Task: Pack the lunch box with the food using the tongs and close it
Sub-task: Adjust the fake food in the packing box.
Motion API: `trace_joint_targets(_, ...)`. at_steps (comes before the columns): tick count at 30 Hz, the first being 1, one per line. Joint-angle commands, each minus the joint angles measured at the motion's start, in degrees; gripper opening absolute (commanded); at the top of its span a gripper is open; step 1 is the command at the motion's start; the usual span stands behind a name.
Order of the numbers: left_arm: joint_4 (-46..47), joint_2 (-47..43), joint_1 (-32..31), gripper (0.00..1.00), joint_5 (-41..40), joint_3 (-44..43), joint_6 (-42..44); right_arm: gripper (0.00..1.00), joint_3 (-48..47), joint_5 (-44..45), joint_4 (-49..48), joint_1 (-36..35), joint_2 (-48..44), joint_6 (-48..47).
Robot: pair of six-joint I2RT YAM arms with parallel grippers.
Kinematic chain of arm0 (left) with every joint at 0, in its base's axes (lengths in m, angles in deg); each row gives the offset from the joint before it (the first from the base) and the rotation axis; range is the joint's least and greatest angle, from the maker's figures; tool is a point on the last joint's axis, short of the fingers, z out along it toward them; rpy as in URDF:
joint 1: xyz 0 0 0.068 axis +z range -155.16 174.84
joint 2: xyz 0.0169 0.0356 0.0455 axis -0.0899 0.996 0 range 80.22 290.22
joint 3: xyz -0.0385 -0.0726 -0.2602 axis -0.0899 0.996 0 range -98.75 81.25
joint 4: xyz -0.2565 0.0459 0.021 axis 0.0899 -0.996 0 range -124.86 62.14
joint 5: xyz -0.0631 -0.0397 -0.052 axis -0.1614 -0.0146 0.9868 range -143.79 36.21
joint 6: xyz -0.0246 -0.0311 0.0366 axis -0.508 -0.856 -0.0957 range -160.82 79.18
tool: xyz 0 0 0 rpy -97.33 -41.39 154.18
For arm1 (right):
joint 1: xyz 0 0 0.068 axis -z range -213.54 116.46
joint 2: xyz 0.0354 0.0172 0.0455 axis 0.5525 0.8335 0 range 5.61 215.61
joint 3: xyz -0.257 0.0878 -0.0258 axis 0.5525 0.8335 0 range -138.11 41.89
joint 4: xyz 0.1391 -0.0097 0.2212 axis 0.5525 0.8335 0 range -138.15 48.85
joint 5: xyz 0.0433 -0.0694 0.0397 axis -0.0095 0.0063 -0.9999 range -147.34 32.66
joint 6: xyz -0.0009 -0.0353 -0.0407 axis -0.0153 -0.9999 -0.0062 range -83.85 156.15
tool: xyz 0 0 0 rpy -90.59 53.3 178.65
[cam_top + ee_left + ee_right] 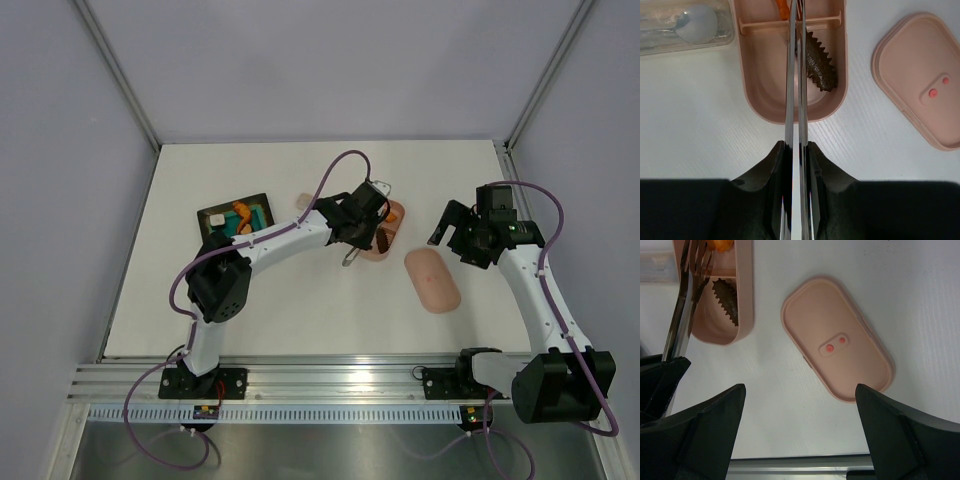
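Note:
The pink lunch box (pixel 765 105) lies open on the table with a dark brown ridged piece of food (pixel 819 67) in its near compartment and an orange piece (pixel 782 7) beyond the divider. My left gripper (pixel 796 145) is shut on the silvery tongs (pixel 796 75). Their arms are pressed nearly together and reach over the box toward the orange piece. The lid (pixel 835 337) lies flat to the right of the box, its side with two red spots facing up. My right gripper (pixel 800 390) hangs open above the table near the lid, holding nothing.
A pale translucent case (pixel 685 25) with a spoon inside lies beside the box on the far left. The dark tray (pixel 235 215) with a teal mat and orange pieces sits at the left of the table. A metal rail (pixel 800 462) runs along the near edge.

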Motion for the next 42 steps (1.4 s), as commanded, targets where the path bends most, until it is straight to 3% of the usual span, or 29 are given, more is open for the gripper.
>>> trace_joint_targets(1, -2.0, -1.4, 0.3, 0.0, -1.1, -2.6, -0.3, 1.0, 0.3, -0.8, -1.4, 0.0, -0.3, -1.0)
trace_joint_targets(3, -3.3, -1.5, 0.3, 0.03, -0.5, -3.5, -0.3, 0.99, 0.5, -0.9, -1.8, 0.0, -0.2, -0.9)
trace_joint_targets(6, -7.0, 0.5, 0.4, 0.23, 0.7, -6.6, -0.1, 1.0, 0.5, -1.5, -2.0, 0.0, 0.2, -0.8)
trace_joint_targets(8, -8.5, 1.3, 0.4, 0.23, 0.9, -7.3, 0.0, 1.0, 0.5, -1.8, -1.9, 0.0, 0.3, -0.6)
trace_joint_targets(13, -8.0, 2.4, 0.4, 0.07, 2.2, -7.6, -0.1, 0.99, 0.4, -1.2, -1.8, 0.1, -0.2, -0.8)
trace_joint_targets(20, -10.4, 5.8, 0.7, 0.06, 3.9, -11.2, 0.6, 0.99, 0.4, -1.2, -1.6, 0.0, -0.6, -0.8)
trace_joint_targets(22, -10.2, 6.3, 1.0, 0.0, 4.2, -11.2, 0.4, 0.99, 0.3, -1.2, -1.4, 0.0, -0.6, -0.8)
trace_joint_targets(31, -7.6, 5.3, 1.6, 0.0, 3.5, -9.2, 1.5, 1.0, 0.0, -1.1, -1.1, 0.0, -0.9, -1.0)
trace_joint_targets(38, -4.7, -2.7, 1.5, 0.0, 5.2, -5.5, 1.6, 1.0, 0.0, -1.3, -1.5, 0.0, -0.5, -0.8)
trace_joint_targets(42, -3.7, -6.9, 1.5, 0.14, 4.6, -3.8, 1.6, 1.0, -0.3, -1.5, -1.6, 0.0, -0.2, -0.8)
